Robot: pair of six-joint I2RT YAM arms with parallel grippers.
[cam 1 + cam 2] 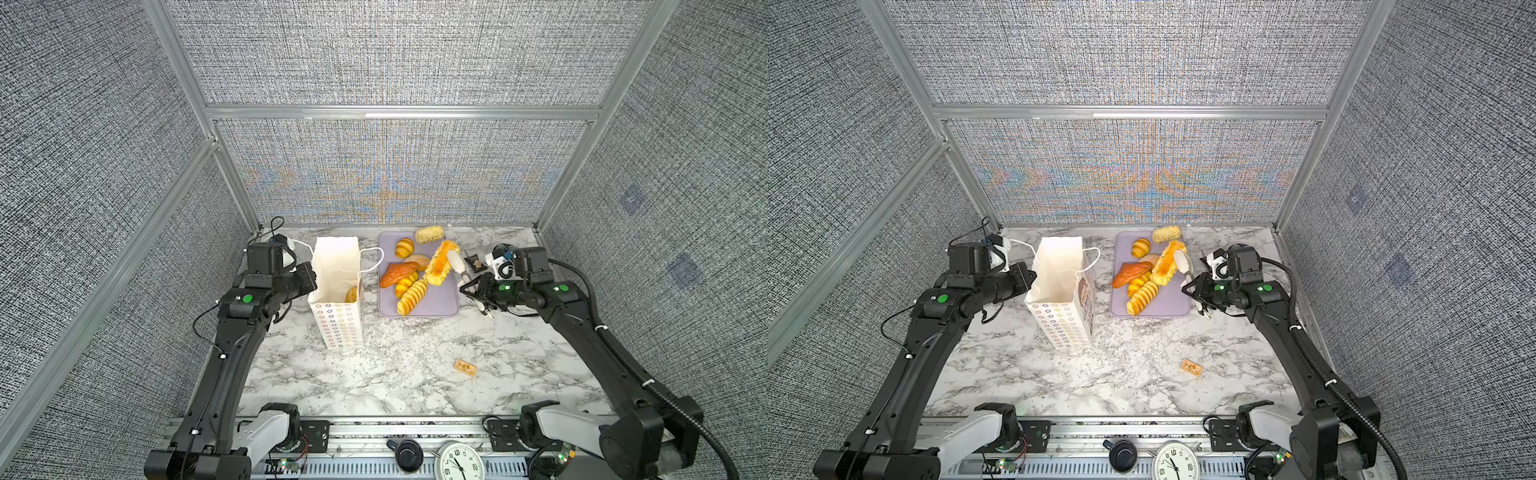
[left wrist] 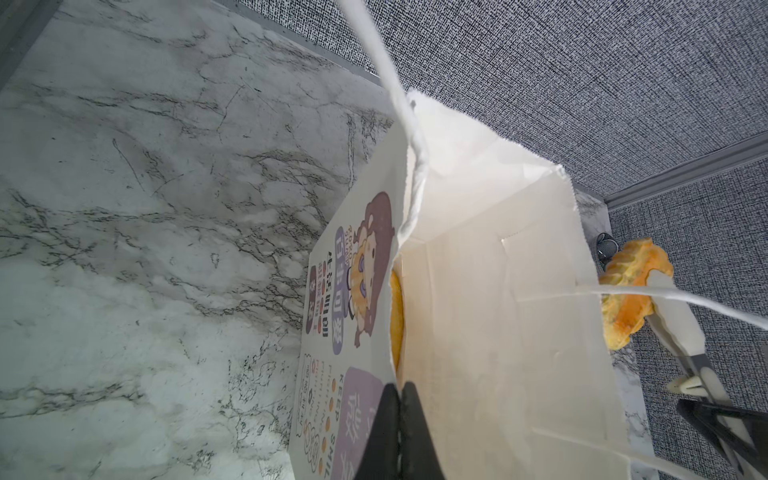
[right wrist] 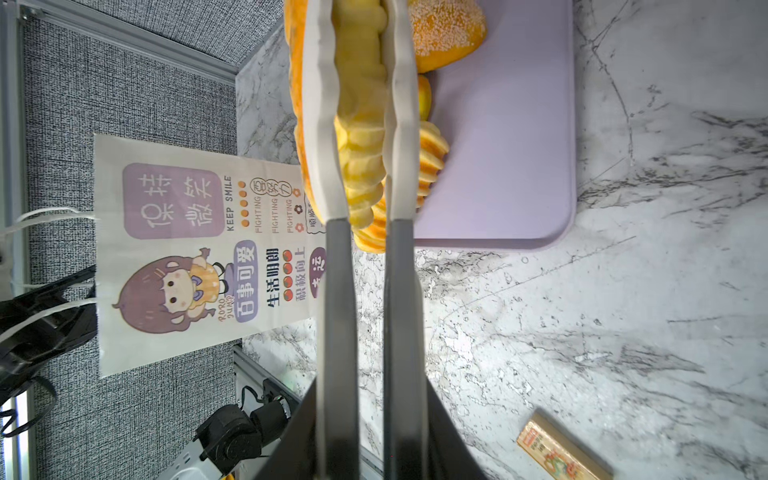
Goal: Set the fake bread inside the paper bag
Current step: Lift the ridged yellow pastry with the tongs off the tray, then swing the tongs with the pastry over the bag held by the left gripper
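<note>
Left fingers (image 2: 415, 428) pinch the paper bag (image 2: 498, 316) at its wall; right fingers (image 3: 291, 444) squeeze tongs (image 3: 338, 311) clamped on a ridged loaf (image 3: 361, 104).

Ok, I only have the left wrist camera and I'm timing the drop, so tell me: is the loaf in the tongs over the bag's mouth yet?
Observer: No. In both top views the loaf in the tongs is by the right edge of a lavender tray, to the right of the bag.
Operator: What else is on that tray?
Observer: Several more pieces, among them a brown loaf and a long ridged loaf.
Operator: Anything loose elsewhere?
Observer: A small tan packet lies on the table near the front right, apart from bag and tray.
</note>
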